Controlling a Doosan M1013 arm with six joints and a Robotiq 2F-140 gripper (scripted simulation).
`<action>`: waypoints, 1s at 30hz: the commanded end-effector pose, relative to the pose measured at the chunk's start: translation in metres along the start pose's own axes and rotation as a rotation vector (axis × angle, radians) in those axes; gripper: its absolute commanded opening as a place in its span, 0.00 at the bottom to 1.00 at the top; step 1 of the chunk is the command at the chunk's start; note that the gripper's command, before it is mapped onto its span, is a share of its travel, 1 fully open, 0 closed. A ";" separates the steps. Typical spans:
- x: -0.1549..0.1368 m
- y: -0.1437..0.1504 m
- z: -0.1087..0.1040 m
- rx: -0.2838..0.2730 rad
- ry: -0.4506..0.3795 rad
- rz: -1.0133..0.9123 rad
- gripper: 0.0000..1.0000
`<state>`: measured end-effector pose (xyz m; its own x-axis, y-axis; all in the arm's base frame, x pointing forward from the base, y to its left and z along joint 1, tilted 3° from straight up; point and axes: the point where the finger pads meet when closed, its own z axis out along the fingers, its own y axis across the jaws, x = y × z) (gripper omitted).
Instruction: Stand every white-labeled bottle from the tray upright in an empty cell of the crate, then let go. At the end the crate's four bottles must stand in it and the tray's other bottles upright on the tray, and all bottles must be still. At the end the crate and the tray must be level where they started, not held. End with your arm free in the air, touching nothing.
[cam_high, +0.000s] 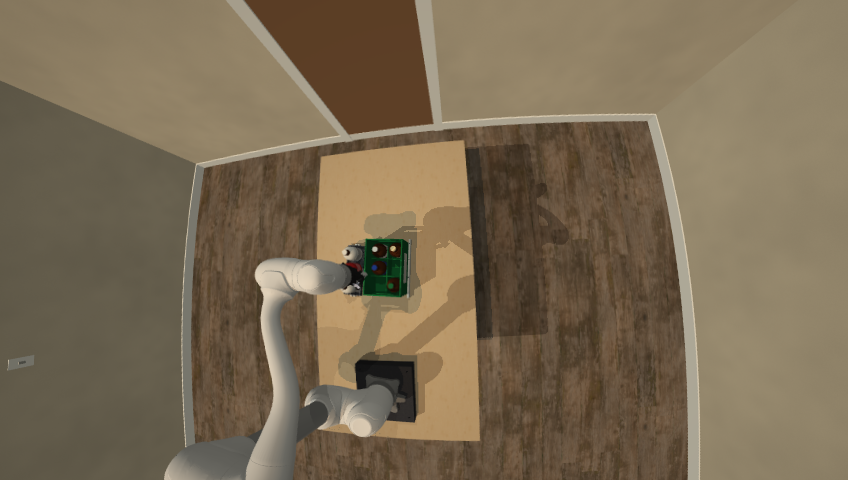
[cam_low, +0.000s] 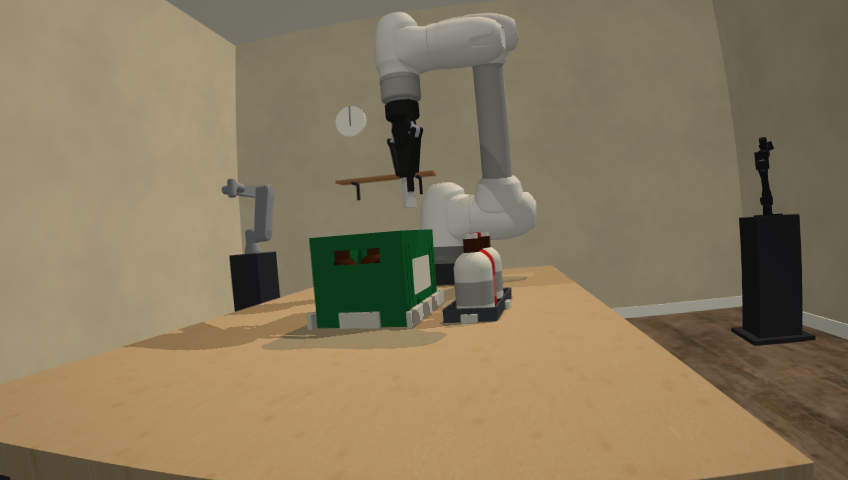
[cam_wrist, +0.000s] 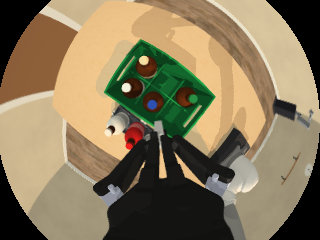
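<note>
The green crate (cam_high: 374, 287) (cam_low: 363, 291) (cam_wrist: 170, 80) stands level. It holds upright brown bottles with a cream cap (cam_high: 394, 249) (cam_wrist: 144, 61), a white cap (cam_high: 375, 249) (cam_wrist: 126, 87), a blue cap (cam_high: 374, 267) (cam_wrist: 152, 104) and a green cap (cam_high: 390, 286) (cam_wrist: 193, 99). Two cells look empty. On the dark tray (cam_low: 476, 312) beside it stand a white bottle (cam_high: 353, 252) (cam_wrist: 118, 124), a red bottle (cam_wrist: 134, 133) and another white bottle (cam_high: 349, 290), hidden in the wrist view. My gripper (cam_low: 410, 199) (cam_wrist: 158, 126) is shut and empty, high above the crate's tray side.
Pale blocks (cam_low: 359, 320) sit around the crate's foot, and similar blocks (cam_low: 468, 318) flank the tray. The arm's black base plate (cam_high: 406, 410) is on the same wooden table (cam_high: 392, 184). The tray stands close beside the crate's long side.
</note>
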<state>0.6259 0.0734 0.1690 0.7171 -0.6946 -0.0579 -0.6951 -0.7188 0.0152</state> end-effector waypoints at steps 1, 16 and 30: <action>-0.052 -0.017 0.000 -0.002 0.005 0.019 0.00; -0.155 -0.049 0.001 -0.002 0.004 0.020 0.38; -0.155 -0.049 0.001 -0.002 0.004 0.020 0.38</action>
<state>0.5493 0.2163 0.1766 0.7030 -0.7093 -0.0529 -0.7095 -0.7045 0.0182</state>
